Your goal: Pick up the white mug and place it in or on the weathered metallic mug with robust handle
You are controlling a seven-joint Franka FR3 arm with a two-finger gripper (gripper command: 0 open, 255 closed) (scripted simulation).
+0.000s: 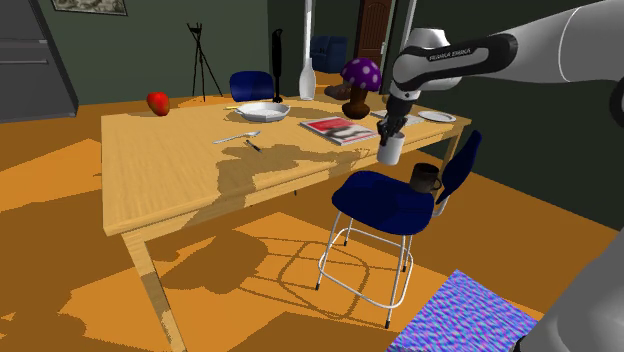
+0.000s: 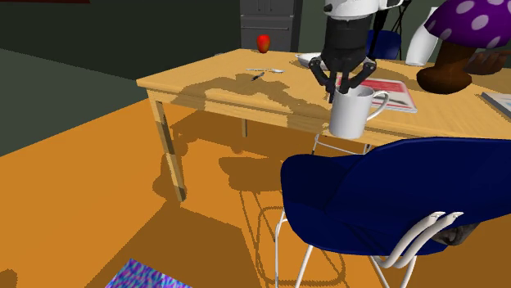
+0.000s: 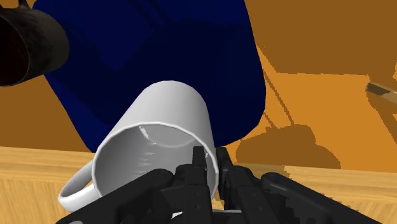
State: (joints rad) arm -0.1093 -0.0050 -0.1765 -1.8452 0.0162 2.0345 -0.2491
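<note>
- My fingers (image 3: 200, 167) pinch the rim of the white mug (image 3: 159, 127), one inside the wall and one outside, nearly closed on it. The mug hangs mouth-up just off the surface's edge.
- The rim grip leaves the base free, which suits lowering it onto the dark metallic mug (image 1: 425, 178) sitting on the blue chair (image 1: 385, 200) just below.
- The wooden surface (image 1: 170, 170) carries a red apple (image 1: 158, 102), a magazine (image 1: 338, 128) and a purple spotted mushroom (image 1: 358, 85), with orange floor and dark green walls around it.
</note>
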